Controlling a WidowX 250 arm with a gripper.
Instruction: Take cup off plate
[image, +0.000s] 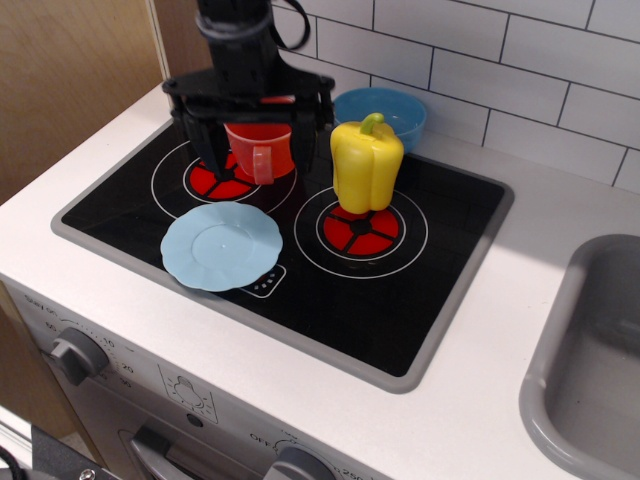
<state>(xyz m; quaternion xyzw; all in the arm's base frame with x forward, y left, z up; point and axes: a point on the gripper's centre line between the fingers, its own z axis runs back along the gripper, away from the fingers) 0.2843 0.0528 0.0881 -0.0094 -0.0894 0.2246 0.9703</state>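
The orange-red cup (260, 152) stands upright on the back-left red burner, its handle facing the front. The light-blue scalloped plate (222, 246) lies flat and bare on the stovetop just in front of the cup, apart from it. My gripper (258, 140) hangs over the cup, open, with one black finger (209, 148) left of the cup and the other to its right. Neither finger seems to touch the cup.
A yellow bell pepper (366, 165) stands on the right burner, close to my right finger. A darker blue bowl (392, 108) sits behind it by the tiled wall. A wooden panel is at the left and a grey sink (590, 360) at the right.
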